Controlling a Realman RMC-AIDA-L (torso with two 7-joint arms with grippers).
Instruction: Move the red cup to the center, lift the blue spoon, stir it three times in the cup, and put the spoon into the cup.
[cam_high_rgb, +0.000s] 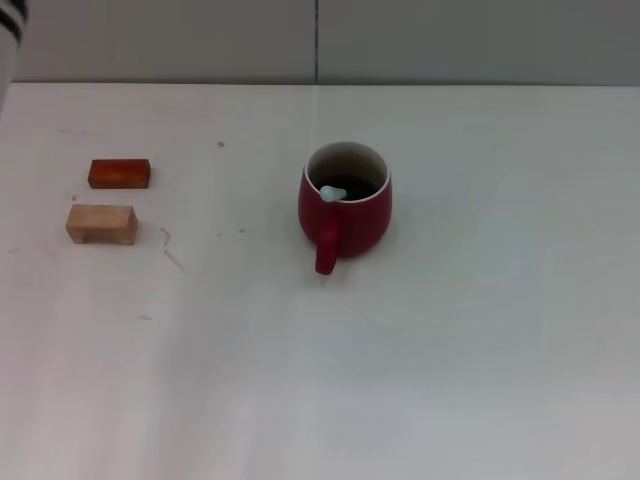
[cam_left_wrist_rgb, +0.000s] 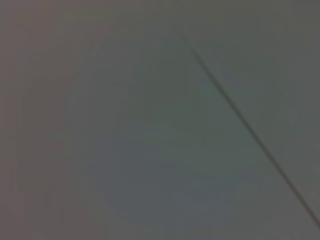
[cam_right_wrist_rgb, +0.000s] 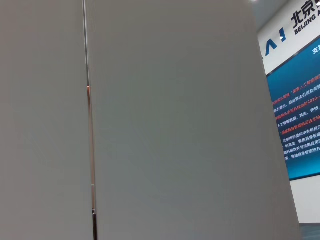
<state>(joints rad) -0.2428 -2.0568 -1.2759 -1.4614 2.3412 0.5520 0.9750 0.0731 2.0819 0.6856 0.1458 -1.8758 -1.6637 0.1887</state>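
Observation:
The red cup (cam_high_rgb: 345, 208) stands upright near the middle of the white table (cam_high_rgb: 450, 350) in the head view, its loop handle turned toward me. The blue spoon (cam_high_rgb: 332, 193) stands inside the cup; only the pale blue end of its handle shows, leaning on the near-left rim. Neither gripper is in view. A bit of the left arm (cam_high_rgb: 8, 40) shows at the top left corner. The left wrist view shows only a plain grey surface, and the right wrist view shows wall panels.
A small red-brown block (cam_high_rgb: 119, 173) and a pale wooden block (cam_high_rgb: 101, 224) lie at the left of the table. A grey panel wall (cam_high_rgb: 400, 40) runs behind the table's far edge. A blue poster (cam_right_wrist_rgb: 297, 115) shows in the right wrist view.

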